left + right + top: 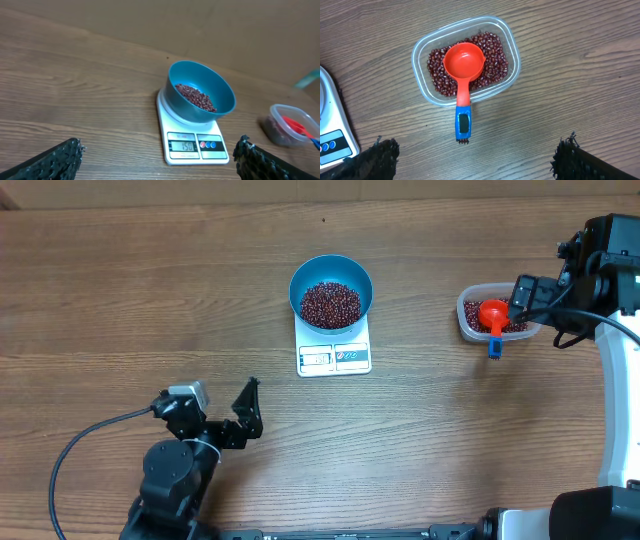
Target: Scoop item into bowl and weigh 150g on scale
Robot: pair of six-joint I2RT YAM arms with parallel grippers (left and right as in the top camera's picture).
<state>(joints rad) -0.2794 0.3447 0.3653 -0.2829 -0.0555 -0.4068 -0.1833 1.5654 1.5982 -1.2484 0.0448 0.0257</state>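
Note:
The blue bowl point(296, 284) stands on the white scale point(334, 358) at the table's middle and holds a heap of dark red beans point(330, 303). In the left wrist view the scale point(192, 147) shows 150 under the bowl point(172, 82). My left gripper point(212, 396) is open near the front left, well short of the scale, with nothing between its fingers. My right gripper point(528, 300) is open over the table at the right, just beside the clear tub point(464, 315), and holds nothing.
The clear tub point(420, 50) holds more beans point(492, 50). A red scoop point(464, 60) lies in it, its blue handle point(463, 120) sticking out over the rim toward the front of the table. A corner of the scale point(332, 135) shows at the left.

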